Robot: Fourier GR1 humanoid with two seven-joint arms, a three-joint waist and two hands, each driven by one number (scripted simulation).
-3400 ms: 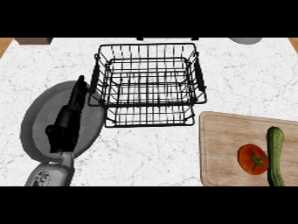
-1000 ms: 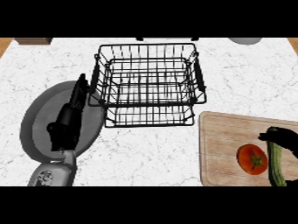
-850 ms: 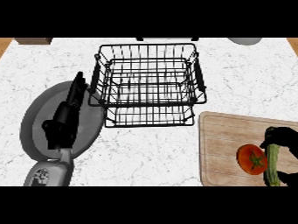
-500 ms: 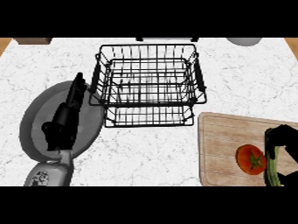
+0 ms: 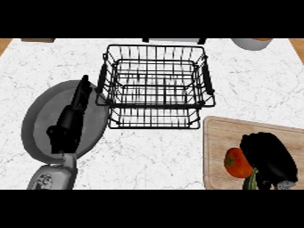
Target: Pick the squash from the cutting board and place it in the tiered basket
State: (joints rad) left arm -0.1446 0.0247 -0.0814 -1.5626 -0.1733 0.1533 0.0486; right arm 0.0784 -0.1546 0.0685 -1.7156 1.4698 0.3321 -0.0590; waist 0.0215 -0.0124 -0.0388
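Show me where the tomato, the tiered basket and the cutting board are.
tomato (image 5: 236,162), head view, its red top.
tiered basket (image 5: 155,47), head view, far rim wire.
cutting board (image 5: 217,138), head view, bare wood by the left edge.

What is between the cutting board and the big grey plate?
In the head view, only bare white counter lies between the cutting board and the plate. The wire basket sits farther back.

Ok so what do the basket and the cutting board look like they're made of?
The tiered basket looks like thin black wire, likely coated metal: an open grid with the counter showing through. The cutting board looks like pale matte wood, with faint grain lines.
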